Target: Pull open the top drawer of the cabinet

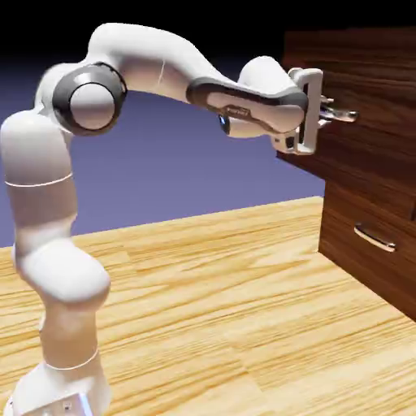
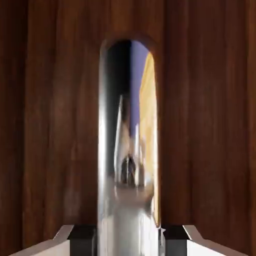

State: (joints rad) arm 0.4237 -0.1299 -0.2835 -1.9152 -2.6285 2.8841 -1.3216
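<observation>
The top drawer's handle sits clamped between the fingers.

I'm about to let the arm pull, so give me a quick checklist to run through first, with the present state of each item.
1. Gripper at the top drawer's handle, not the lower one: ok.
2. Handle between the fingertips: ok.
3. Gripper shut on the handle: ok.
4. Grip centred along the handle: cannot tell.
5. Top drawer already out of the cabinet: it stands proud of the front below, ok.
6. Table free behind the arm for the pull: ok.
</observation>
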